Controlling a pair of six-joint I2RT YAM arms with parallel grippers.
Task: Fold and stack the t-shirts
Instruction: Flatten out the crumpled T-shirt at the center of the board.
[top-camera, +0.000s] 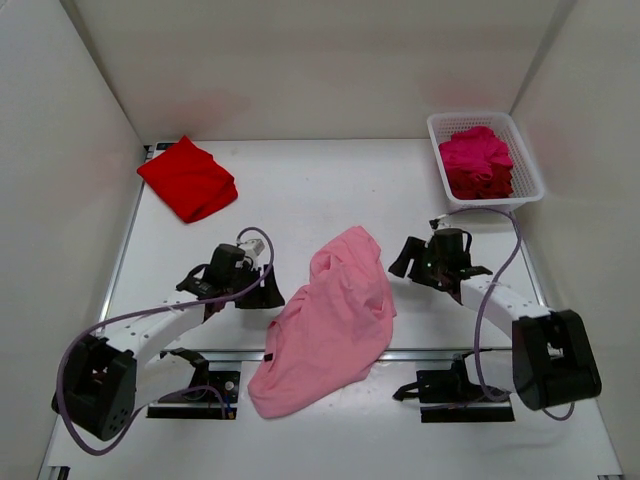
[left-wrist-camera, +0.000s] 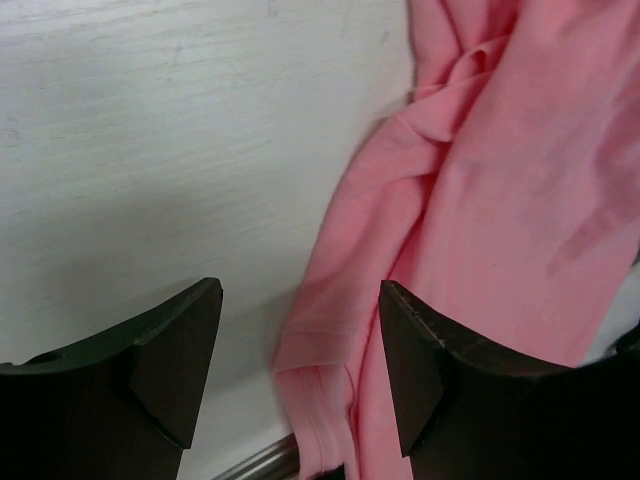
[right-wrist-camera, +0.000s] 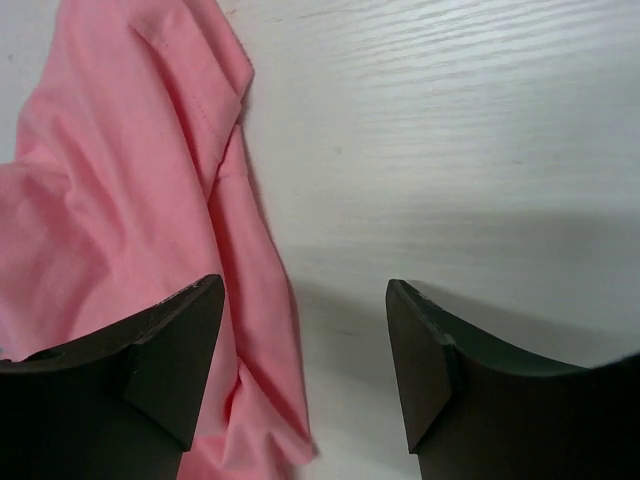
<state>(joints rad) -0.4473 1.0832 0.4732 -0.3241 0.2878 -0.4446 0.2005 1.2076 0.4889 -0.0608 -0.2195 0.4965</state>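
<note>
While the left and right jaws stand apart, the light pink t-shirt (top-camera: 335, 320) lies crumpled on the bench (top-camera: 300, 190) between them. A folded bright red t-shirt (top-camera: 187, 178) lies far left.

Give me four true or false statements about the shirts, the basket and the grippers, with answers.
1. The pink shirt lies crumpled between the two grippers. True.
2. The red shirt is in the basket. False: it lies folded on the table, far left.
3. The left gripper grips the pink shirt. False: its jaws are open and grip nothing.
4. The right gripper is open. True.
</note>
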